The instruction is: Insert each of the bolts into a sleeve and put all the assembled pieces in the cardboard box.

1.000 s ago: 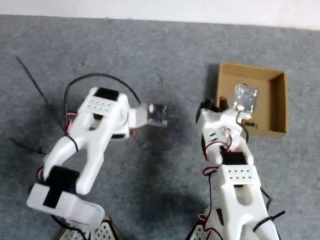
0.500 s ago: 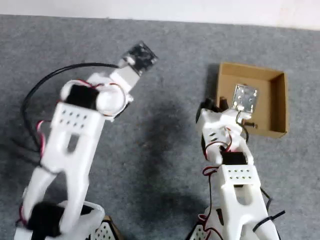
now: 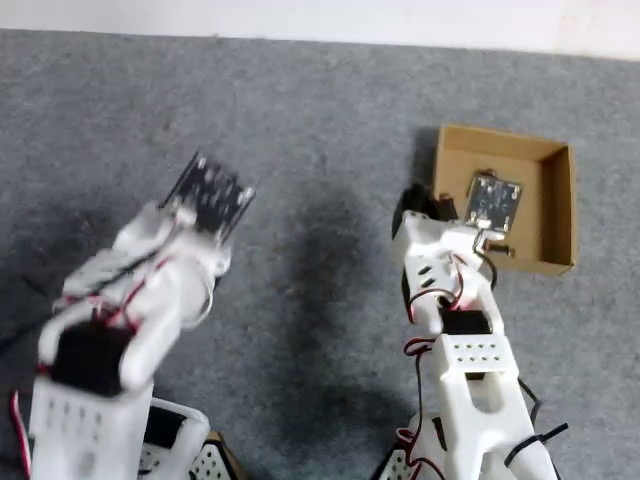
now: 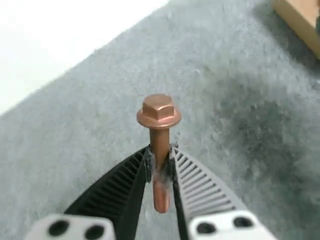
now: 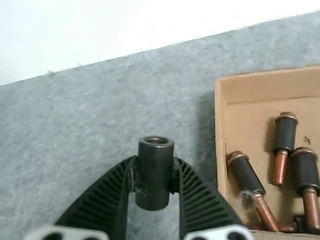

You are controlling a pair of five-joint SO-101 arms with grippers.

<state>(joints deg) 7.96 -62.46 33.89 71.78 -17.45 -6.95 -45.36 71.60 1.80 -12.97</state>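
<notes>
Meanwhile, the left arm (image 3: 130, 300) has been swung back from its forward reach and is now drawn in over the near left of the grey desk (image 3: 330, 130). The right arm (image 3: 450, 280) has been kept beside the cardboard box (image 5: 222, 125).

One bolt (image 4: 159, 117) is clamped by its shank in the left gripper (image 4: 160, 155). It is copper-coloured, with a flanged hexagonal head that stands clear beyond the fingertips. One sleeve (image 5: 155, 170), a dark hollow cylinder, is gripped in the right gripper (image 5: 154, 165), just beside the box. At least four assembled pieces (image 5: 246, 175) are counted inside the box, each a dark sleeve with copper showing at both ends.
</notes>
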